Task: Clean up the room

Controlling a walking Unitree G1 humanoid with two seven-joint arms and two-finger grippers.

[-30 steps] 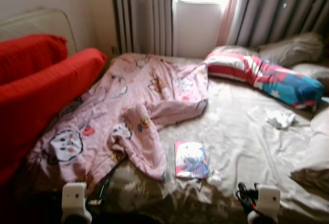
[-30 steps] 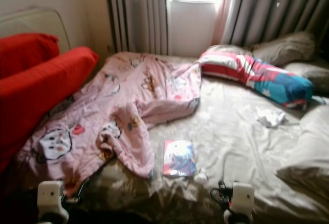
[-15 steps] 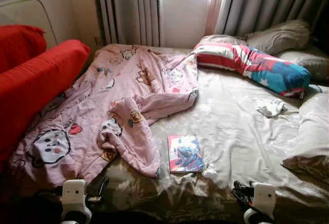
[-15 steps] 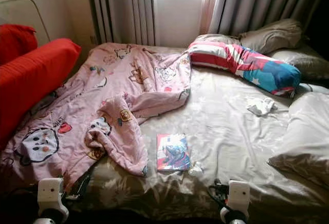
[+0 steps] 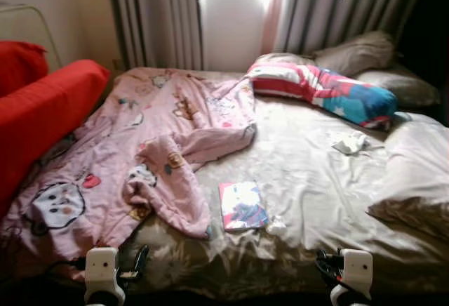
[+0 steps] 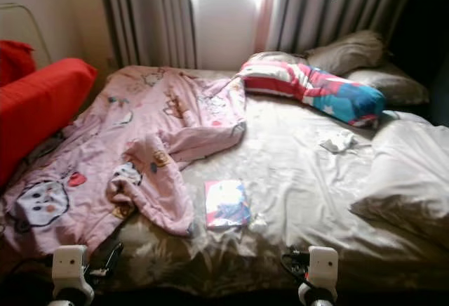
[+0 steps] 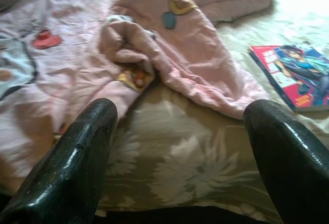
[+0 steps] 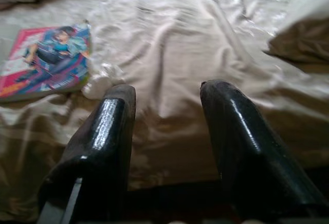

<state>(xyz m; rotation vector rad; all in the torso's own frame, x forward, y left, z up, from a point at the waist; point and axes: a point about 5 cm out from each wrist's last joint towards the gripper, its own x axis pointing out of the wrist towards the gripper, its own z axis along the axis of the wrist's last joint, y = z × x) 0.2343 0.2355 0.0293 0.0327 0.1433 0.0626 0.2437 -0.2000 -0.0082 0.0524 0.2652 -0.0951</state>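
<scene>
Little of the tidying looks done. The pink blanket (image 5: 140, 151) sprawls crumpled over the left half of the bed (image 5: 323, 201), a comic book (image 5: 242, 205) lies at centre-bottom with a small wad (image 5: 276, 227) touching its right corner, and a crumpled tissue (image 5: 349, 142) sits at right beneath the striped pillow (image 5: 323, 92).

The left claw (image 7: 180, 157) and right claw (image 8: 167, 147) both hover at the bed's near edge, fingers spread, holding nothing. The wrist views reveal the book's cover art; the eye views add curtains (image 5: 154, 18) and large red cushions (image 5: 42, 109).
</scene>
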